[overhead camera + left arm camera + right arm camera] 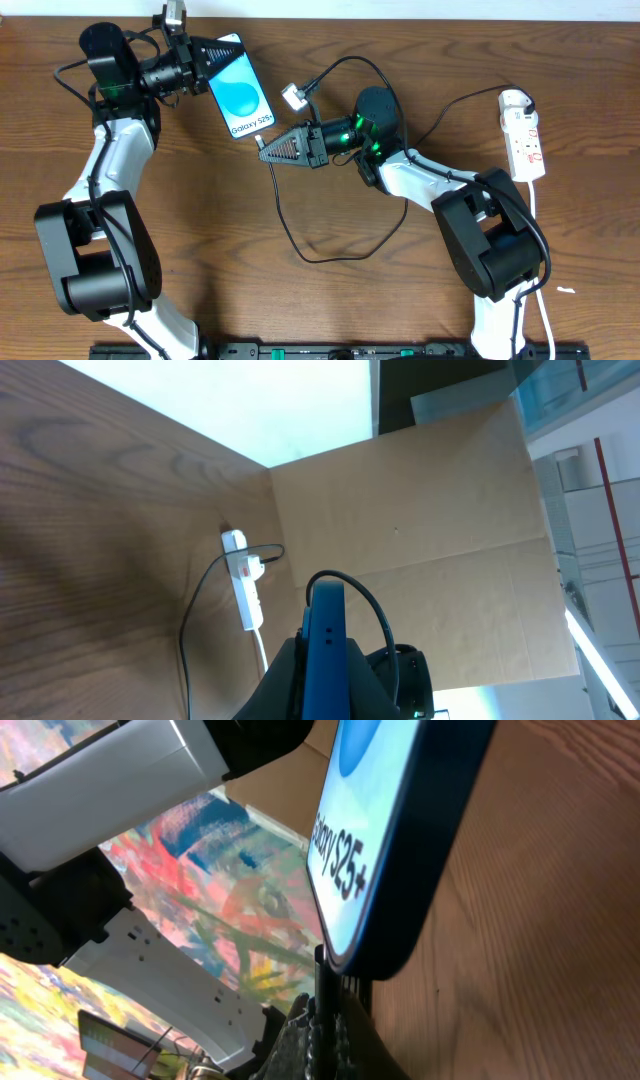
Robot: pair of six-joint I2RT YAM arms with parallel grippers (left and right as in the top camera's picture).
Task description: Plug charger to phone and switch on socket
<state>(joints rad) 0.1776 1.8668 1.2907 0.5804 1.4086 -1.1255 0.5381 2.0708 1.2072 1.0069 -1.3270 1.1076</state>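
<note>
Watching the right wrist feed, I see the right gripper [266, 153] with its fingers [290, 1045] pinched together on the charger [322, 982]. Its tip stands just short of the bottom edge of the phone [240, 92]; it is not seated. Just beyond, the left gripper [210, 65] is clamped on the phone's top end, with the blue screen facing up. Slack cable loops over the table [330, 310]. Farthest out, the socket [525, 135] lies near the table's right edge, well apart from both grippers.
</note>
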